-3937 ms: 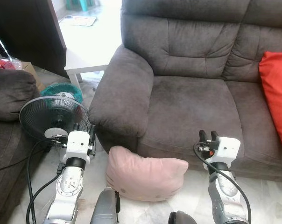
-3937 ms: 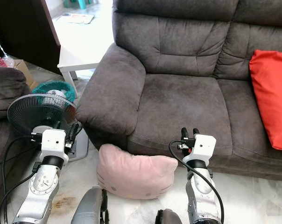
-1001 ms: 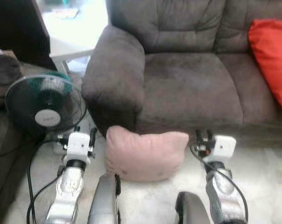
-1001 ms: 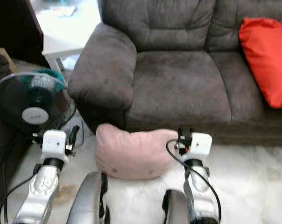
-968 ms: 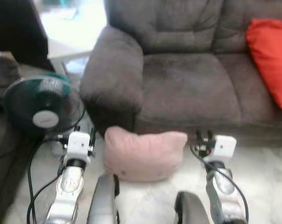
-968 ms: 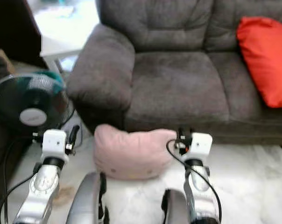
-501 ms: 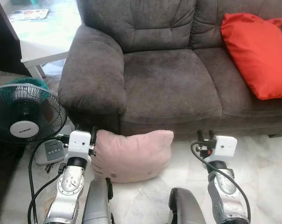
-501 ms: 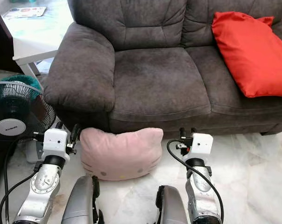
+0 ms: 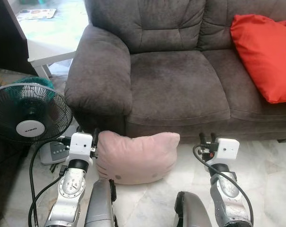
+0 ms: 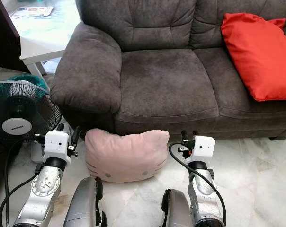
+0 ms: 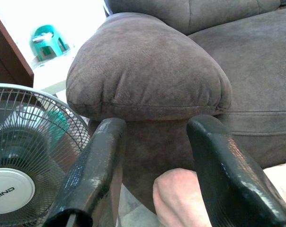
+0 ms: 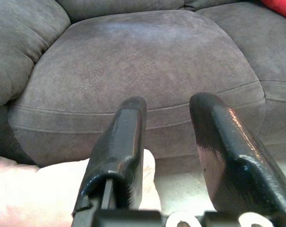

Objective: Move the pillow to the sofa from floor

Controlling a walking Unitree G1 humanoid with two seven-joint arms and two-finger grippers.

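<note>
Grippers flank pink pillow at lower centre: left gripper just beside its left end, right gripper near its right corner, both w/ fingers spread wide, empty. Pillow lies on floor, long axis left-right betw. them, against sofa front. Left looks nearer; seat lies beyond.
</note>
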